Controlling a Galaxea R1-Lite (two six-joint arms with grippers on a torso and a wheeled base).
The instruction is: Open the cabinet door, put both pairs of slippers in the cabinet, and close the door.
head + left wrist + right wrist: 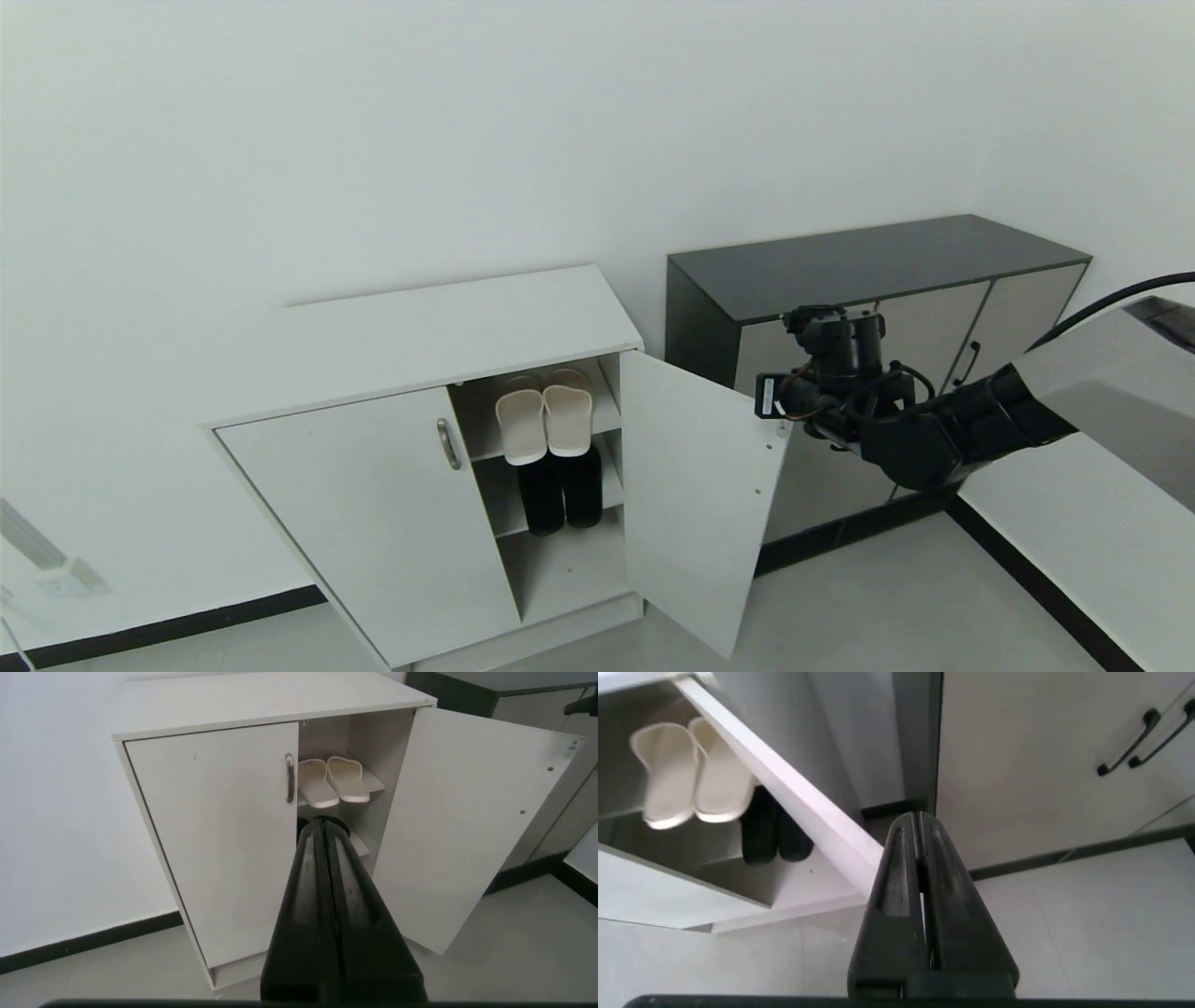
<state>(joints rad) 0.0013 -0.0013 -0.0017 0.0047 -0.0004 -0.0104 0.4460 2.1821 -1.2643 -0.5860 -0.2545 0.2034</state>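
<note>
The white cabinet [439,327] has its left door [373,523] closed and its right door [695,485] swung wide open. A pair of white slippers [543,422] lies on the upper shelf, also in the left wrist view [334,777] and the right wrist view [687,761]. Below it, a pair of black slippers [560,490] [771,826] rests on the middle shelf, toes over the edge. My right gripper [775,409] [920,826] is shut and empty beside the open door's free edge, on its outer side. My left gripper [322,831] is shut, empty, pointing at the cabinet opening.
A dark-topped cabinet [868,266] with grey doors and black handles [1125,754] stands just right of the open door. A white wall [1074,523] runs along the right. Grey floor [840,616] lies in front of both cabinets.
</note>
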